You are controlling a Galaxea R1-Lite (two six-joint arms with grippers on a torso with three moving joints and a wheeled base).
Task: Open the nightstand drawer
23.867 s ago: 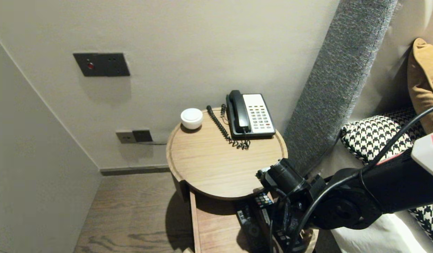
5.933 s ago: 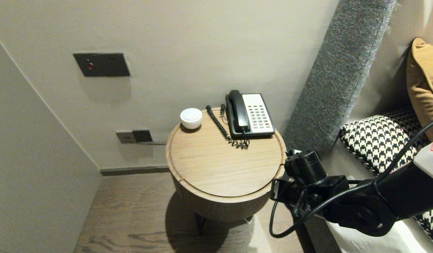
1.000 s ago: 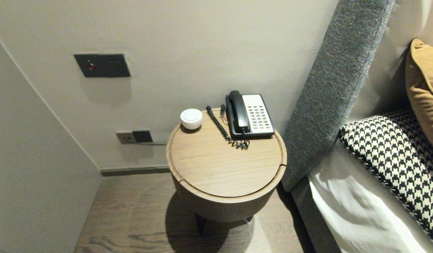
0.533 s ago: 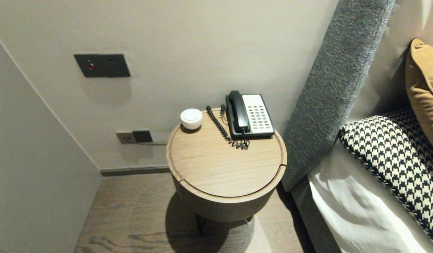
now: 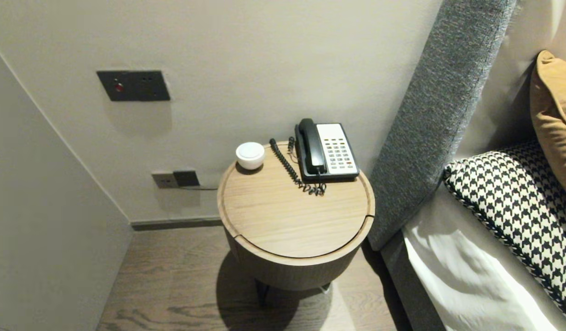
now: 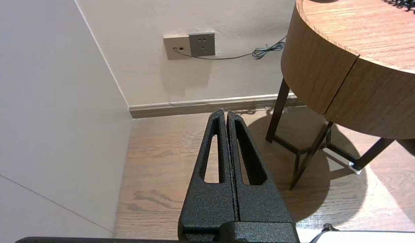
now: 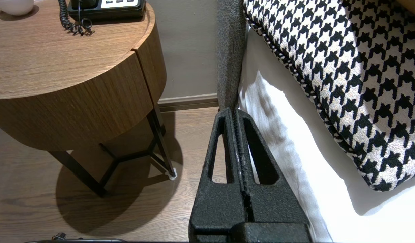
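Observation:
A round wooden bedside table stands against the wall, its drawer front closed flush. On its top rest a black and white telephone with a coiled cord and a small white bowl. Neither arm appears in the head view. My left gripper hangs shut and empty over the wooden floor, to the left of the table. My right gripper is shut and empty too, low between the table and the bed's white sheet.
A grey upholstered headboard and a bed with a houndstooth pillow and a tan cushion fill the right side. Wall sockets sit low on the wall, a dark switch panel higher up. A side wall closes the left.
Nothing in the head view has moved over the last second. Earlier the right arm reached at the table's open drawer, the drawer was then closed, and the arm withdrew out of the head view.

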